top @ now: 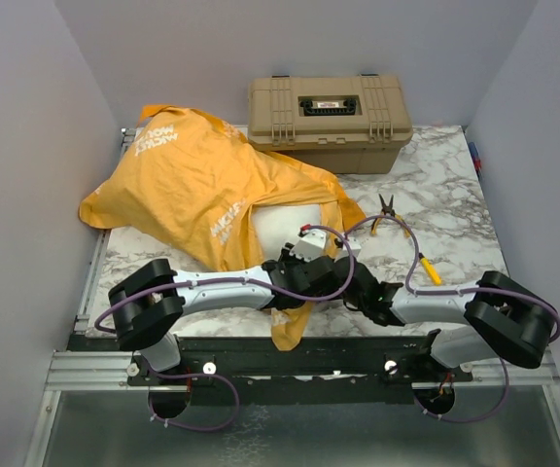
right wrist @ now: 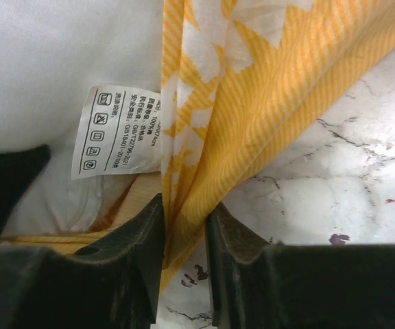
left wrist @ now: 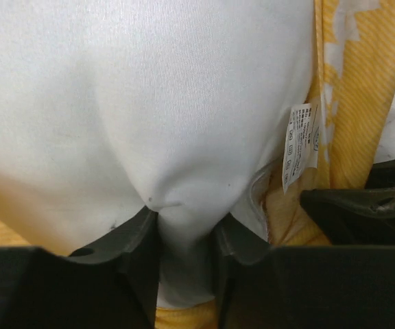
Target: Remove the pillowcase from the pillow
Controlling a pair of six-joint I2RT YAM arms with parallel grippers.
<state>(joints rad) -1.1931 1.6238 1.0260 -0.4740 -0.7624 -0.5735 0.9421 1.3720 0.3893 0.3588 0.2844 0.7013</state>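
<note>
Pillowcase [right wrist: 266,123] pinched by right end effector [right wrist: 184,214]; left end effector [left wrist: 187,226] clamps pillow [left wrist: 149,103].

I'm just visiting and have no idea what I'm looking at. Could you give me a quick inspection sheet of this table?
Surface: marble-patterned table, partly covered by fabric.
Job's things: orange pillowcase bunched over the white pillow, which pokes out at the near end.
Clutter: tan toolbox at the back; pliers and a yellow-handled tool on the right.
Grippers: left gripper pinches the pillow; right gripper pinches the pillowcase.
Cables: purple cables loop across the near side.
Surroundings: plain grey walls on three sides.
</note>
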